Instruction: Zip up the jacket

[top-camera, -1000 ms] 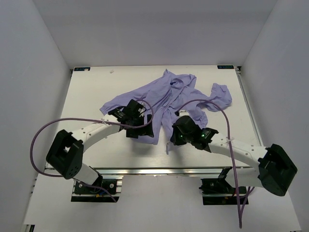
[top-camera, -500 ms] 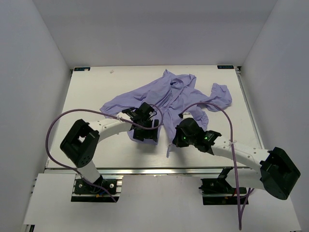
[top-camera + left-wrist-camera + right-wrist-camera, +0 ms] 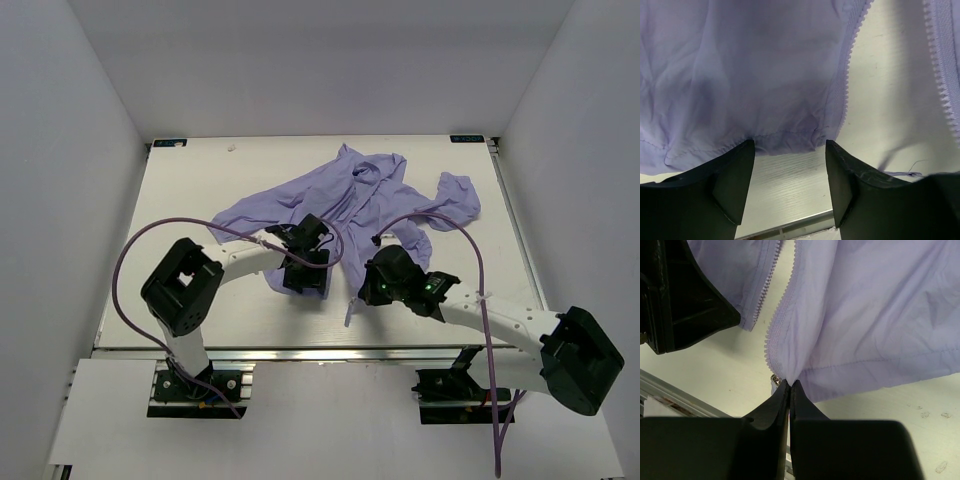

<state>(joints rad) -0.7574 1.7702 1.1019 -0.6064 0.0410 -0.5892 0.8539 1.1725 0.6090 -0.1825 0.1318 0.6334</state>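
- The jacket [image 3: 350,195] lies crumpled on the middle and far part of the table [image 3: 190,180], its front opening towards the arms; the two zipper edges are apart, with bare table between them
- The right gripper [image 3: 789,385] is pinched closed on the bottom corner of one front panel, right where its zipper teeth [image 3: 771,342] end. A small metal piece [image 3: 774,379] shows just beside the fingertips, too small to tell whether it is a slider or a pin
- The left gripper [image 3: 790,146] is spread wide, one finger on either side of the hem [image 3: 785,136] of the other panel, near the low end of the facing tooth row [image 3: 845,95]; I cannot tell whether it touches the cloth
- The step in hand looks like seizing this second corner so that both zipper ends can be brought together
- If the left fingers close on loose cloth away from the tooth row, the zipper end would flop and refuse to line up
- The fabric is thin and slippery-looking, so a pull from either arm could drag it out of a shallow pinch
- The grippers work close together, so a careless approach could knock one against the other
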